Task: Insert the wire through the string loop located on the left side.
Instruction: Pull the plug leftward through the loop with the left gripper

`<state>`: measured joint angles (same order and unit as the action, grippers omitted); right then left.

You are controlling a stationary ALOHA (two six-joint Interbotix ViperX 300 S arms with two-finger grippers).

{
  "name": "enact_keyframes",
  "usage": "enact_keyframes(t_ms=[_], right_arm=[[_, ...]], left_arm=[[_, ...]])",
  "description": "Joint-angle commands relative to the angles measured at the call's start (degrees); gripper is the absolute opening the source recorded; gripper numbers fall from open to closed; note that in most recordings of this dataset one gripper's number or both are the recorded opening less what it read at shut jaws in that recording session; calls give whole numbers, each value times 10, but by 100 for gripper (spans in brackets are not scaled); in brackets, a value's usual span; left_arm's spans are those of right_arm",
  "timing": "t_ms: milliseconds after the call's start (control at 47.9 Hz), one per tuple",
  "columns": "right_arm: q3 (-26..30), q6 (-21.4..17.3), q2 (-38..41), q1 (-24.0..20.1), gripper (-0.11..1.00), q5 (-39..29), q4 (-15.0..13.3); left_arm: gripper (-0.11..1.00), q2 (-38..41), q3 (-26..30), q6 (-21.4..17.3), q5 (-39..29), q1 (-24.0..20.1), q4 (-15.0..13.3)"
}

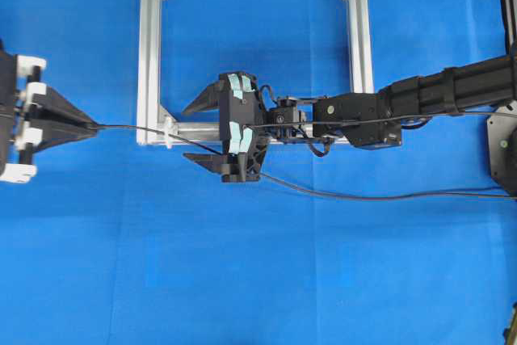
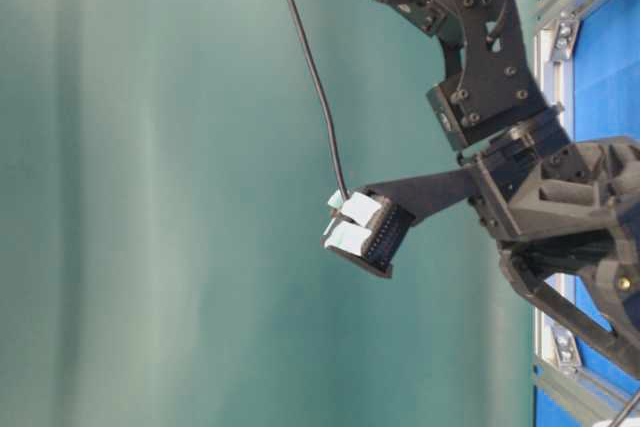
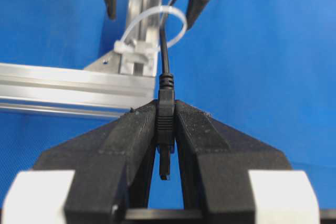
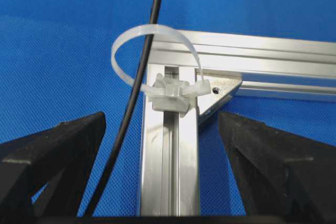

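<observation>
Left gripper (image 3: pixel 166 129) clamped on wire (image 3: pixel 166 80) plug, bottom centre; wire threaded through cable tie loop (image 4: pixel 152 51). Right gripper (image 4: pixel 163 150) wide open, holding nothing.

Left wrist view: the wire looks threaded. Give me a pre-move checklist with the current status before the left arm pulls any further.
1. Thin black wire passes through the white cable tie loop: ok.
2. Left claw shut on the wire's dark plug: ok.
3. Right claw open, jaws either side of the wire, not touching it: ok.
4. Loop still fixed to the square silver aluminium frame: ok.
5. Wire clear of snags downstream of the right claw: cannot tell.
</observation>
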<state>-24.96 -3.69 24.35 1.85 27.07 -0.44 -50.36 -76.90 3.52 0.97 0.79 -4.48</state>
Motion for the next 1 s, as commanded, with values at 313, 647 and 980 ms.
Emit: enact_keyframes(t_ms=[313, 647, 980], right_arm=[[4, -1, -16, -1, 97, 4, 1], [5, -1, -16, 0, 97, 4, 1], [5, -1, -16, 0, 97, 5, 1]], left_arm=[[8, -163, 33, 0, -146, -2, 2], [8, -161, 31, -6, -141, -2, 6], [8, -160, 29, -5, -132, -1, 7]])
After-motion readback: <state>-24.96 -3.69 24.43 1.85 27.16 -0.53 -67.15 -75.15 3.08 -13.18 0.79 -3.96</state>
